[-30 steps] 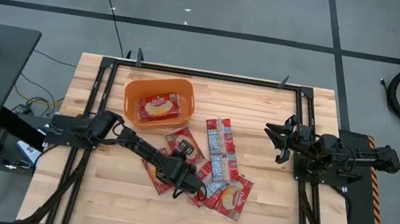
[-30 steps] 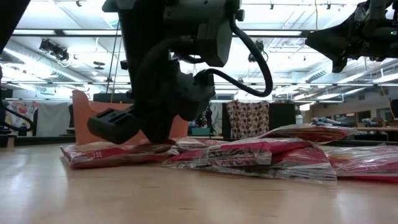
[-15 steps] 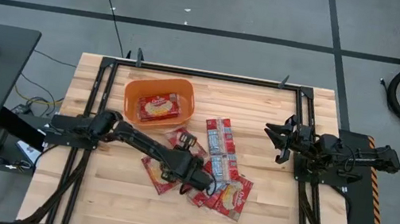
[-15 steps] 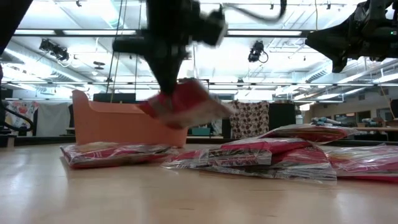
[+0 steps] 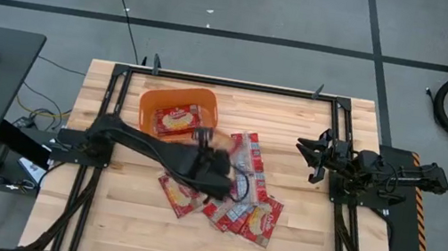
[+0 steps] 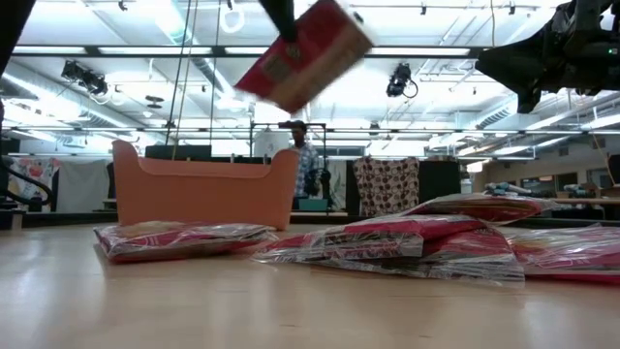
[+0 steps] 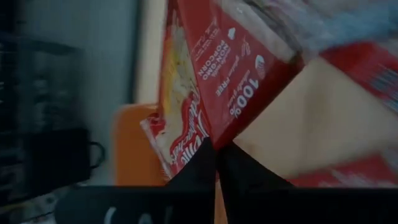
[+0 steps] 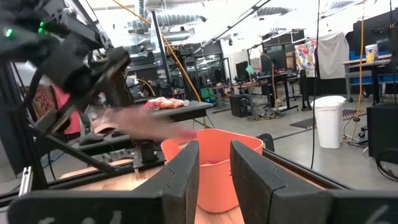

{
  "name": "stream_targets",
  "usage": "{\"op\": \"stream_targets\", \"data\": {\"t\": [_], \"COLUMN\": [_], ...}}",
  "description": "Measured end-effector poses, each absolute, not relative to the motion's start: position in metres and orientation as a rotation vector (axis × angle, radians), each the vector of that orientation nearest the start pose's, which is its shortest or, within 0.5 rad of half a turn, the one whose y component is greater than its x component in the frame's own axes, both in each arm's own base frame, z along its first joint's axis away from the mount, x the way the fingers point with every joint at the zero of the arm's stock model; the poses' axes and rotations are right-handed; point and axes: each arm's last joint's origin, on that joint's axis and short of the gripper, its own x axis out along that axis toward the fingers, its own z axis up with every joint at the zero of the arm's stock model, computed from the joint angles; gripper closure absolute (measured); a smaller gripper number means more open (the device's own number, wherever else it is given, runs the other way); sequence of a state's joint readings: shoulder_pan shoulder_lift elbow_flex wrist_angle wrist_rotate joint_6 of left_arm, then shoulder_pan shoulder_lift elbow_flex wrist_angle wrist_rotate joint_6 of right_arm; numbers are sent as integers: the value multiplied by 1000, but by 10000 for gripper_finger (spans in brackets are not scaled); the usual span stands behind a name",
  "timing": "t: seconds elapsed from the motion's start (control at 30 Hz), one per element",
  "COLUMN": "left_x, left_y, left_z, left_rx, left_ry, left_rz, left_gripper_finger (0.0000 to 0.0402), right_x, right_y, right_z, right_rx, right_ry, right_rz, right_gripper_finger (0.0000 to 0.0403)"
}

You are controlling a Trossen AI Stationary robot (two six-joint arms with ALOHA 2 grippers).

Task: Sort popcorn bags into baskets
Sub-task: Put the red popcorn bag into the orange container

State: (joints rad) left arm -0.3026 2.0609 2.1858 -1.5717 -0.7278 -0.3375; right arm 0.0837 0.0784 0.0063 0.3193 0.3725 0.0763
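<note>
My left gripper [image 5: 210, 167] is over the table's middle, between the pile and the basket, shut on one red popcorn bag [image 6: 305, 50] that is high above the table. The orange basket [image 5: 177, 111] stands toward the far left and has one packet [image 5: 177, 121] lying flat in it. Several more red packets [image 5: 240, 196] lie flat and overlapping on the wood at mid-table; the low view shows them as a low heap [image 6: 417, 242]. My right gripper [image 5: 309, 157] hovers open above the table's right part, away from the bags. My left gripper pinches the popcorn bag by one edge [image 7: 208, 134] between its two fingers [image 7: 231, 163]. The bag is lifted clear of the table and hangs tilted below the fingers [image 6: 281, 12], which come at it from above.
A black metal frame [image 5: 231, 82] runs round the tabletop. Bare wood lies along the near edge [image 5: 204, 249] and the far right part. A desk with a keyboard stands off the table's left. A person [image 6: 303, 165] stands far back in the room.
My left gripper rose from the pile with one bag and moved toward the far edge and the basket. The bag went from lying among the others to lifted clear, high and tilted. The other packets stayed put.
</note>
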Motion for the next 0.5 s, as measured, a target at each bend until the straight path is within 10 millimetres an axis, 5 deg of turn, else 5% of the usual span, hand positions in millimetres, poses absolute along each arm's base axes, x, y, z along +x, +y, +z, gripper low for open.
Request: {"op": "stream_targets", "data": {"t": [0.23, 0.5], "left_x": [381, 367], "left_y": [-69, -9], "left_z": [341, 286], "left_rx": [334, 341], "left_ry": [1159, 1420], "left_rz": [649, 782], "left_gripper_finger": [393, 393], "right_x": [98, 98], "right_y": [-2, -2], "right_z": [190, 189], "right_rx": [132, 131], "right_ry": [-253, -253], "right_rz": [-277, -277], "right_gripper_finger": [307, 307]}}
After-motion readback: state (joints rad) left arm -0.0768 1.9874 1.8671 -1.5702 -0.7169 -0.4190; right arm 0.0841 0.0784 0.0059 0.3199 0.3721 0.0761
